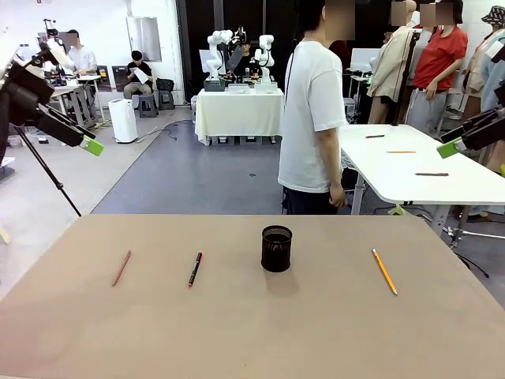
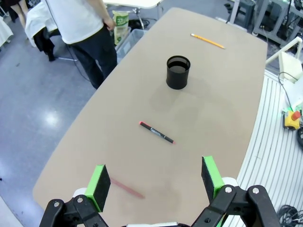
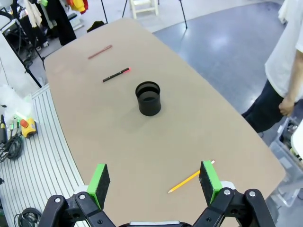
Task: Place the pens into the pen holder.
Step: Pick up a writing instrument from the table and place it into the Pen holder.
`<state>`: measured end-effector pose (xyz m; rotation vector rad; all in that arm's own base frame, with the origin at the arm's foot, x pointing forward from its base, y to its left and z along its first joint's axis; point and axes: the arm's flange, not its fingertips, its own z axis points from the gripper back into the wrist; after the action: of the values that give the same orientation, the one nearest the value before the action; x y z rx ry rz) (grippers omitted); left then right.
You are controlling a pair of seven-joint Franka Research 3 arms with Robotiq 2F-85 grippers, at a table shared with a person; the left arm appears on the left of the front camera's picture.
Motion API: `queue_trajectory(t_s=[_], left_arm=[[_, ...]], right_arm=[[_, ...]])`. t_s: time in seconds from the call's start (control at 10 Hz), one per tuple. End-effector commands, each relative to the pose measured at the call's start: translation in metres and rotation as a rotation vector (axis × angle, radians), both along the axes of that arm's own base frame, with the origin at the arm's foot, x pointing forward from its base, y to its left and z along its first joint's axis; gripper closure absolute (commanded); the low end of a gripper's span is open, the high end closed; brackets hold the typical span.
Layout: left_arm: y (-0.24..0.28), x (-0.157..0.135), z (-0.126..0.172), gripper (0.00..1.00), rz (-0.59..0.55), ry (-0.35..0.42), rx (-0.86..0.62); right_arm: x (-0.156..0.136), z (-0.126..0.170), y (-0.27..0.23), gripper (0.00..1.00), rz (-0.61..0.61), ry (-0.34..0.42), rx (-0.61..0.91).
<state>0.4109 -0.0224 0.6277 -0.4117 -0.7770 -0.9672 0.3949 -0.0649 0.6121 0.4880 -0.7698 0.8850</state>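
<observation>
The black mesh pen holder (image 1: 276, 248) stands upright near the middle of the tan table (image 1: 252, 332). Three pens lie flat on the table. A reddish-brown pencil (image 1: 121, 268) lies far left, a black pen with a red tip (image 1: 195, 269) left of the holder, an orange-yellow pencil (image 1: 384, 271) to its right. My left gripper (image 2: 155, 178) hangs open high above the left end, over the reddish pencil (image 2: 127, 188) and black pen (image 2: 156, 132), well short of the holder (image 2: 178, 72). My right gripper (image 3: 155, 178) hangs open above the right end, near the yellow pencil (image 3: 190, 177), with the holder (image 3: 148, 98) beyond.
A person in a white T-shirt (image 1: 312, 118) stands at the far edge of the table, hands down at the sides. Behind stands a white table (image 1: 430, 170) with several pens on it. Cables and a yellow box (image 2: 291, 119) lie on the ribbed metal platform on my side.
</observation>
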Motion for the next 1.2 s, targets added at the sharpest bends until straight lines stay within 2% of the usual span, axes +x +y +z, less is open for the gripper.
queue_trajectory(t_s=[0.0, 1.1], left_arm=[[0.0016, -0.0033, 0.0011, 0.0, 0.006, -0.011, -0.004], [0.0016, -0.0033, 0.0011, 0.0, 0.006, -0.011, -0.004]], right_arm=[[0.0006, -0.0018, 0.0006, 0.0, 0.006, 0.004, 0.01], [0.0006, -0.0018, 0.0006, 0.0, 0.006, 0.004, 0.01]])
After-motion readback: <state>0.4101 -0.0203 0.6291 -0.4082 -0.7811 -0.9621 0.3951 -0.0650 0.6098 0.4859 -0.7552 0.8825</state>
